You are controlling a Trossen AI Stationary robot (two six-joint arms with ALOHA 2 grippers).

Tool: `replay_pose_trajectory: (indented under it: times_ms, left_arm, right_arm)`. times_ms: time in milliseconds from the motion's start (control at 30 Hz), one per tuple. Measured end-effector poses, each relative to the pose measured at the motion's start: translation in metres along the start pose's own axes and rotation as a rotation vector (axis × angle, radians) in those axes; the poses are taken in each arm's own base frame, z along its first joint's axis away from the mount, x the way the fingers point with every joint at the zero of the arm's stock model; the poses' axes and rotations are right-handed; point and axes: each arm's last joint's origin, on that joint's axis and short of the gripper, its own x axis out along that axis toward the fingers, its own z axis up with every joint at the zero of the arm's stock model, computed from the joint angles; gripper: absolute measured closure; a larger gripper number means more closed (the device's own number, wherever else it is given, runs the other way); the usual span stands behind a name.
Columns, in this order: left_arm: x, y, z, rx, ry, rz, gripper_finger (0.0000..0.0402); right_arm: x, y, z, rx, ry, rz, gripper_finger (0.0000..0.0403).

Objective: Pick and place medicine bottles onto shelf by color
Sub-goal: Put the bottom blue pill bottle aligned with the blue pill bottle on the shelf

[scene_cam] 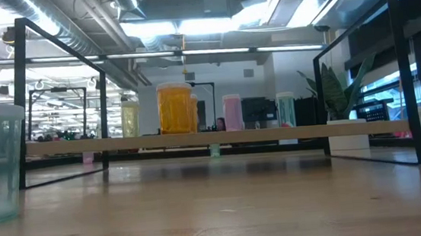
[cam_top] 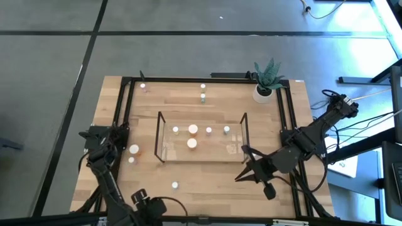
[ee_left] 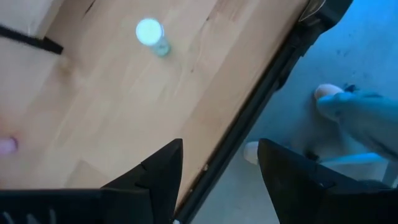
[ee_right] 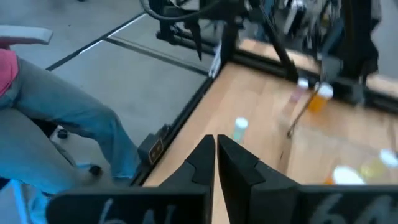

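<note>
The clear shelf point(cam_top: 201, 135) stands mid-table and carries a yellow point(scene_cam: 130, 117), two orange point(scene_cam: 177, 108), a pink point(scene_cam: 232, 112) and a green bottle point(scene_cam: 285, 109). Loose bottles stand on the table: a greenish one near the front point(cam_top: 174, 185), which also shows in the left wrist view point(ee_left: 151, 34), an orange point(cam_top: 134, 149) and a pink one point(cam_top: 131, 161) to the shelf's left, and three near the far edge point(cam_top: 203, 96). My left gripper point(ee_left: 219, 168) is open and empty over the table's near edge. My right gripper point(ee_right: 216, 155) is shut and empty, right of the shelf's near right corner point(cam_top: 240, 176).
A potted plant point(cam_top: 264, 91) stands at the far right corner. A black metal frame point(cam_top: 125, 107) runs around the tabletop. A person in jeans point(ee_right: 74, 118) sits beyond the near edge, with a shoe point(ee_left: 348, 106) on the floor there.
</note>
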Motion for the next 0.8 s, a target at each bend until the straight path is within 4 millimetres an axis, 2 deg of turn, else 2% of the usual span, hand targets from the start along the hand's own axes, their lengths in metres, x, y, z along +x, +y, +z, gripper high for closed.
replay_pose_trajectory:
  times_ms: [300,533,700,800]
  left_arm:
    - [-0.011,0.001,-0.027,-0.084,-0.078,-0.036,0.0200]
    - [-0.015,0.002,-0.036,-0.068,-0.151,-0.059,0.0200]
    - [-0.015,0.002,-0.037,-0.069,-0.158,-0.060,0.0200]
    - [-0.015,0.002,-0.037,-0.069,-0.158,-0.060,0.0200]
  right_arm:
    - [0.012,-0.011,0.035,-0.025,0.031,-0.040,0.0381]
    - [0.046,-0.011,0.064,-0.065,0.162,-0.021,0.0381]
    - [0.075,-0.012,0.072,-0.108,0.306,-0.002,0.0381]
    - [0.096,-0.012,0.073,-0.114,0.351,0.067,0.0381]
